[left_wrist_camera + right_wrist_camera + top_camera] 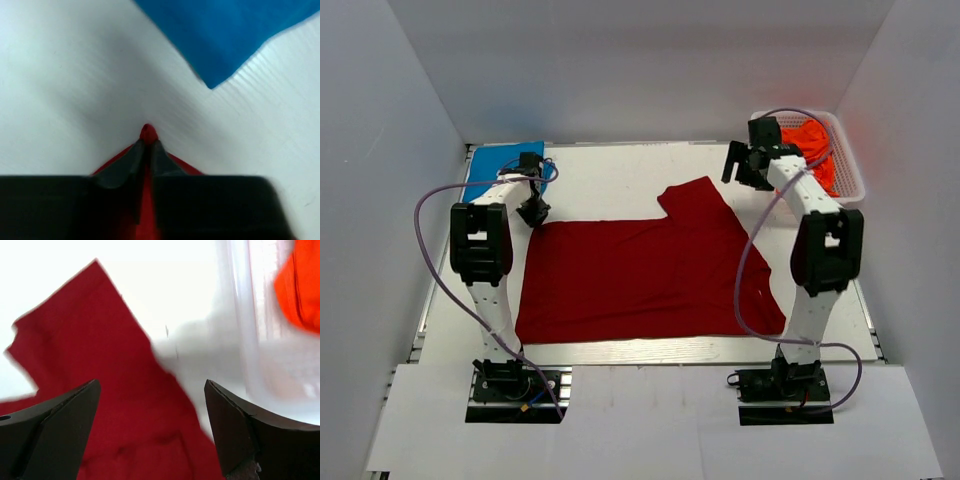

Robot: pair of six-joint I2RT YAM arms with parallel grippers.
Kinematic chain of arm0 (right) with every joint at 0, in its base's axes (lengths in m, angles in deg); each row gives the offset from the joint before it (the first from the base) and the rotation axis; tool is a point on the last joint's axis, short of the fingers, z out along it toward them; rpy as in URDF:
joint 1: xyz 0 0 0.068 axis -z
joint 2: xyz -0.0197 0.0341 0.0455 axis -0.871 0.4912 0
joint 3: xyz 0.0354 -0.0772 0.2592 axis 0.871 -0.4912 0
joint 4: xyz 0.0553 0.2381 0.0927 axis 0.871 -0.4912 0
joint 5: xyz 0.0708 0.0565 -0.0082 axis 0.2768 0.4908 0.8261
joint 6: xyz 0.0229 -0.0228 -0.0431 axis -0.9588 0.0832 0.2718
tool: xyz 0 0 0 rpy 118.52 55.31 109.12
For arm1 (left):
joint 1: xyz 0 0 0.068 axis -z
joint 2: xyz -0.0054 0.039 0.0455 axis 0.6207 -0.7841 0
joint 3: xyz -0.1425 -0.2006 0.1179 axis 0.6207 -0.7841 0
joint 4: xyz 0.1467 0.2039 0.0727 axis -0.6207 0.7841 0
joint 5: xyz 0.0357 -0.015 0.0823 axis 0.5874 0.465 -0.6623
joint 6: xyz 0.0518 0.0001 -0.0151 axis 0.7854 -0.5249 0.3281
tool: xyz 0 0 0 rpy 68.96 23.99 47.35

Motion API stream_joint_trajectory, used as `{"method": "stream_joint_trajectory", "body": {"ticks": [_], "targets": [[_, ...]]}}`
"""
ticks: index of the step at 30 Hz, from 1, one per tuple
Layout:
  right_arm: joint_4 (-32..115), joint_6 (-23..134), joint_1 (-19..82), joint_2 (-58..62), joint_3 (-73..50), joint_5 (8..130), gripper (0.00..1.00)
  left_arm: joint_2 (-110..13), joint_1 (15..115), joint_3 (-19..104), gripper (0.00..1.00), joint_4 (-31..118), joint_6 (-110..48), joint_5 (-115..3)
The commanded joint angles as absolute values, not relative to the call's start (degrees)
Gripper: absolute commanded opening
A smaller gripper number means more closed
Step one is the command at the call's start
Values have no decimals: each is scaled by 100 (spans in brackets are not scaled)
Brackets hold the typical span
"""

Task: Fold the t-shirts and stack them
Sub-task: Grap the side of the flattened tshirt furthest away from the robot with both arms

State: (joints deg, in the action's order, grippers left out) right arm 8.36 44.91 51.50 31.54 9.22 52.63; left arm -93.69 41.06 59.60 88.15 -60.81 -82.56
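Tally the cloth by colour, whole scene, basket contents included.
Dark red cloth t-shirt: 1
Bright blue folded cloth: 1
Bright orange cloth heap in the white plastic basket: 1, shirts inside uncountable
Total: 3

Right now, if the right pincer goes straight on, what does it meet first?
The right pincer would likely meet the red shirt, near its edge; depth is unclear.

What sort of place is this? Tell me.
Likely a robot test booth: plain white walls box in a table, left arm and right arm bolted on, red shirt spread for folding.
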Motion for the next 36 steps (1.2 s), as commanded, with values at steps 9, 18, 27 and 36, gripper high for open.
{"method": "stream_joint_trajectory", "body": {"ticks": [9, 18, 27, 36], "targets": [[1774, 4969, 5030, 5684, 3357, 5693, 90, -9284, 4091, 5593, 0, 8720, -6025, -8178], [2075, 5012, 4784, 6335, 3420, 6363, 90, -9231, 4091, 5435, 0, 8922, -6025, -8126], [1731, 4951, 4591, 6073, 3122, 5984, 3, -9126, 4091, 5549, 0, 9045, -5955, -8240], [2741, 5047, 4432, 3592, 902, 5457, 0, -8371, 4206, 5436, 0, 9160, -5832, -8495]]}}
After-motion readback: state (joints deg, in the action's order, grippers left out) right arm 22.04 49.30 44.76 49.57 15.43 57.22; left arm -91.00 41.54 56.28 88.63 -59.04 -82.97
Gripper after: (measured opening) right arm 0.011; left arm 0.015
